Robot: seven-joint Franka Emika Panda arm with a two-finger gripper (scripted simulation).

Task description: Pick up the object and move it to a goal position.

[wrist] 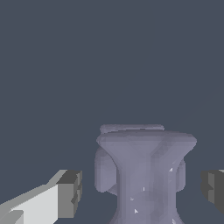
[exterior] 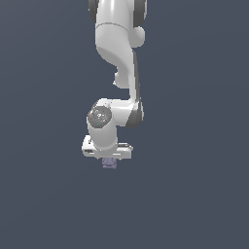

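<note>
The gripper [wrist: 140,192] is spread wide right now and isn't holding anything: in the wrist view you can see one dark finger pad [wrist: 70,192] off to one side and the other pad [wrist: 213,189] off to the other, with clear gaps between each pad and the object [wrist: 142,175] sitting between them. So the lump is bracketed but not touched, which makes sense if the arm is lining up a straddle before squeezing. It looks a bit closer to one pad than the other, so I'd guess a small sideways nudge wouldn't hurt, though closing would probably centre it anyway. The object itself is that pale lavender-grey blocky thing with a flared, ridged top and a narrower waist; the waist seems like the sensible place for the pads to bite, since the flared top would stop it slipping out downward. In the exterior view the arm [exterior: 119,58] hangs straight down from the top of frame with the hand [exterior: 107,148] low over the dark floor [exterior: 194,194], and only a sliver of the object [exterior: 109,164] pokes out beneath it, so it's resting on the ground directly under the hand. No goal marker that I can spot in either view, so where it's headed is anyone's guess.
</note>
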